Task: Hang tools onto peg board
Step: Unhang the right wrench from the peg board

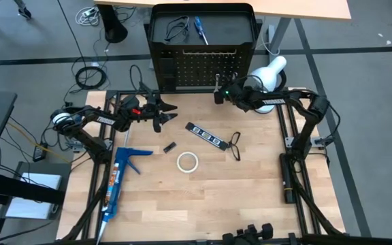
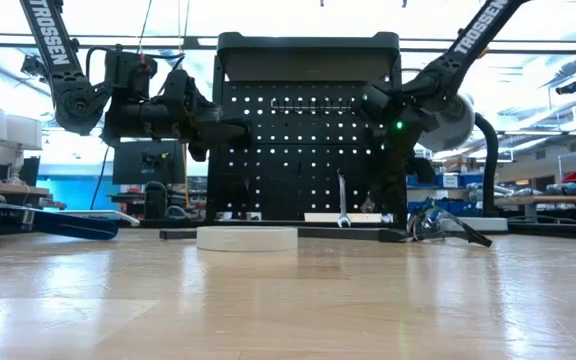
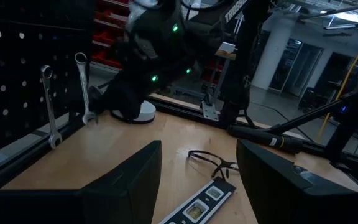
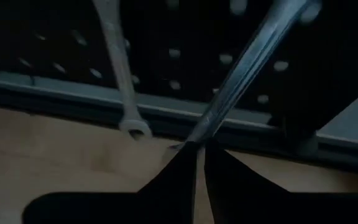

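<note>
The peg board [image 1: 203, 68] is a black panel with rows of small holes, standing upright at the table's [image 1: 250, 204] far edge. One slim silver wrench [image 4: 120, 74] hangs against its front, ring end low near the base rail. The right gripper [image 4: 199, 148] is closing at the lower end of a second silver wrench [image 4: 247, 68], still hanging just in front of the holes (its upper end reaches the panel's face). The left gripper [image 1: 167, 112] hovers with jaws wide apart and empty, left of the board's front. On the wood lie a white tape ring [image 1: 187, 161], a black strip with white marks [image 1: 205, 135], a pair of black eyeglasses and a blue caulking gun [image 1: 119, 178]. A blue-handled screwdriver [image 1: 199, 28] rests in the tray behind the board.
</note>
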Available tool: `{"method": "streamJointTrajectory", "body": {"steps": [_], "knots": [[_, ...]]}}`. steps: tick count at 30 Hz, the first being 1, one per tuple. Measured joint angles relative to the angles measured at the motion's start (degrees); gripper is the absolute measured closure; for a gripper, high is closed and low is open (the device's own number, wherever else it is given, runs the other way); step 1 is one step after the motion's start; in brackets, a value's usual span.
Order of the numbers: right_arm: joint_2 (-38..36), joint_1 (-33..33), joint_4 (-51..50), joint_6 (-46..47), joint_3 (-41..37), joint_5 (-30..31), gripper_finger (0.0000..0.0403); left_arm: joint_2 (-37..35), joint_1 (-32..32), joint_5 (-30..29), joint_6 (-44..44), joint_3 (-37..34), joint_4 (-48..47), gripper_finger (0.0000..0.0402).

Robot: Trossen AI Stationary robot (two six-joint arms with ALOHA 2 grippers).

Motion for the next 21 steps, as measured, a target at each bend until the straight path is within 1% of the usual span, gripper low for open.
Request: {"method": "streamJointTrajectory", "body": {"steps": [4, 8, 11, 13, 15, 17, 19, 21], "knots": [[-2.4, 0.7, -1.2, -0.8, 0.1, -1.0, 0.0368, 0.0, 0.0, 0.0, 0.0, 0.0, 0.0, 0.0188], [-4.1, 1.7, -2.8, -0.3, 0.1, -1.8, 0.0385, 0.0, 0.0, 0.0, 0.0, 0.0, 0.0, 0.0188], [-4.9, 3.6, -5.0, 2.3, 0.1, -3.2, 0.0396, 0.0, 0.0, 0.2, 0.0, 0.0, 0.0, 0.0188], [-5.1, 5.8, -6.4, 3.5, 0.1, -3.2, 0.0396, 0.0, 0.0, 0.5, -0.2, 0.0, 0.0, 0.0188], [-5.3, 7.6, -8.1, 3.9, 0.1, -2.4, 0.0387, 0.0, 0.0, 0.6, -0.9, 0.0, 0.2, 0.0188], [-5.4, 9.3, -9.5, 5.0, 0.1, 2.1, 0.0369, 0.0, 0.0, 1.2, -1.3, 0.0, 0.8, 0.0188], [-5.3, 10.1, -8.9, 5.1, -0.5, 5.6, 0.0348, 0.0, 0.0, 1.6, -1.6, 0.0, 1.1, 0.0188], [-5.0, 10.4, -6.7, 4.6, -1.8, 6.2, 0.0322, 0.0, 0.0, 1.8, -1.7, 0.0, 1.2, 0.0188]]}}
